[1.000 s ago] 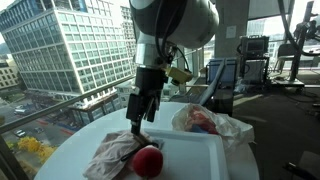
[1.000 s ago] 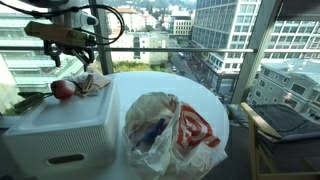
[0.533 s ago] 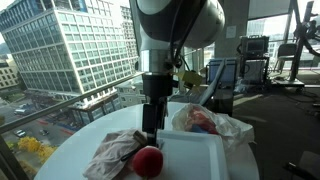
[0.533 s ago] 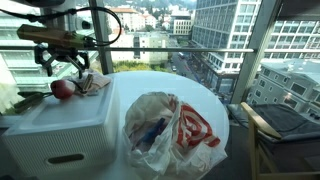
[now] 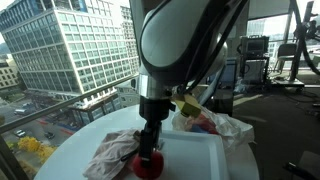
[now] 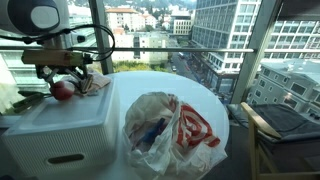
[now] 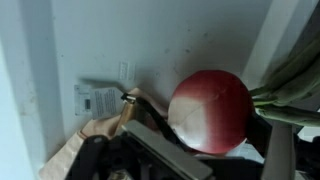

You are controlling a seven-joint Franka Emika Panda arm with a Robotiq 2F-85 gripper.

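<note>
Tool [image 5: 148,156] with jaws spread wide, over a round red radish [image 5: 148,169].
The radish rests on a flat white box [image 5: 200,152], next to a crumpled cloth [image 5: 113,152]; the wrist view shows its smooth skin.

Claw [image 6: 63,84] over red radish [image 6: 62,91] (jaws spread), bag [image 6: 172,130]

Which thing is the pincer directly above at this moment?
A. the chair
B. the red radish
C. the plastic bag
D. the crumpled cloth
B: in an exterior view the pincer hangs low right over the red radish, while the crumpled cloth lies beside it and the plastic bag lies apart.
</note>
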